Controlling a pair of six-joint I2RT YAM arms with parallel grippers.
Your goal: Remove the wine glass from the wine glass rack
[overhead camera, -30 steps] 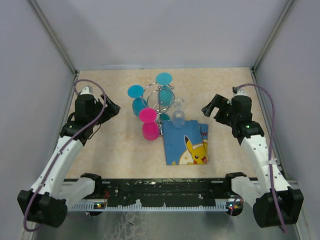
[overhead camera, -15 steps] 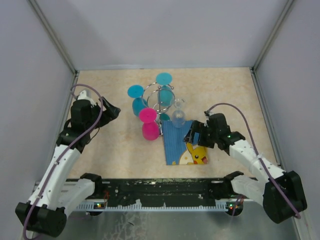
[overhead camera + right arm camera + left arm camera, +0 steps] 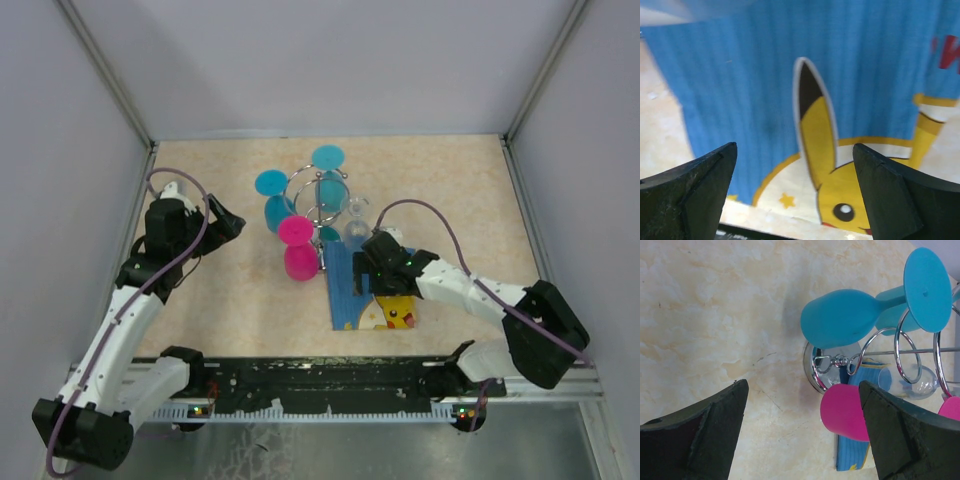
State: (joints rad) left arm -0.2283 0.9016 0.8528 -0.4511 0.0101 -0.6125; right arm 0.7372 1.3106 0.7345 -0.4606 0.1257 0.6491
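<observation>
The chrome wine glass rack (image 3: 318,205) stands mid-table; its round mirror base (image 3: 826,366) shows in the left wrist view. Wine glasses hang on it upside down: a blue one (image 3: 276,210) (image 3: 840,317), a teal one (image 3: 328,180), a pink one (image 3: 300,260) (image 3: 842,412) and a clear one (image 3: 356,228) (image 3: 912,382). My left gripper (image 3: 226,222) (image 3: 802,435) is open, left of the rack, apart from the glasses and facing the pink glass. My right gripper (image 3: 362,272) (image 3: 795,200) is open low over the blue mat, just below the clear glass, holding nothing.
A blue cartoon-print mat (image 3: 372,288) (image 3: 850,75) lies in front of the rack, partly under its base. Grey walls enclose the table on the left, back and right. A black rail (image 3: 320,378) runs along the near edge.
My right arm has swung in from the right side to the mat beside the rack. My left gripper has opened a little wider and stayed nearly in place.
</observation>
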